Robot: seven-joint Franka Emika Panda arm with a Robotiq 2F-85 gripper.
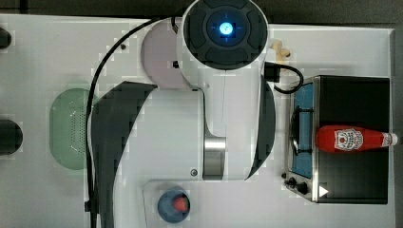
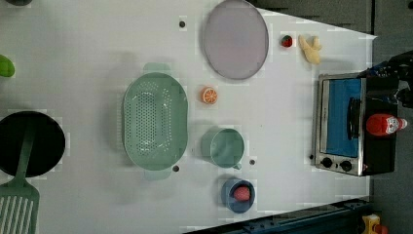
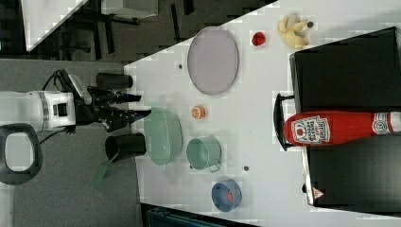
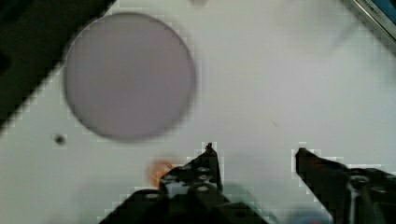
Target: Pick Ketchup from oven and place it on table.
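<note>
The ketchup (image 1: 351, 138) (image 2: 384, 124) (image 3: 331, 128), a red bottle with a white cap, lies on its side on the black top of the oven (image 1: 351, 99) (image 2: 341, 122) (image 3: 350, 66). The oven stands on the white table (image 1: 47, 61) (image 2: 87, 58) (image 3: 255, 113) with its glass door shut. In the right view my gripper (image 3: 144, 105) hangs far from the oven, at the right view's left, level with the green colander. In the wrist view the gripper (image 4: 254, 149) is open with nothing between its fingers (image 4: 208, 163), above bare table beside the purple plate (image 4: 128, 74).
A green colander (image 2: 155, 121), a green cup (image 2: 224, 147), a blue bowl (image 2: 237, 195) holding a strawberry, an orange slice (image 2: 209, 95) and a purple plate (image 2: 235, 39) lie mid-table. A black cylindrical holder with a spatula (image 2: 19, 204) in it sits at the left view's left.
</note>
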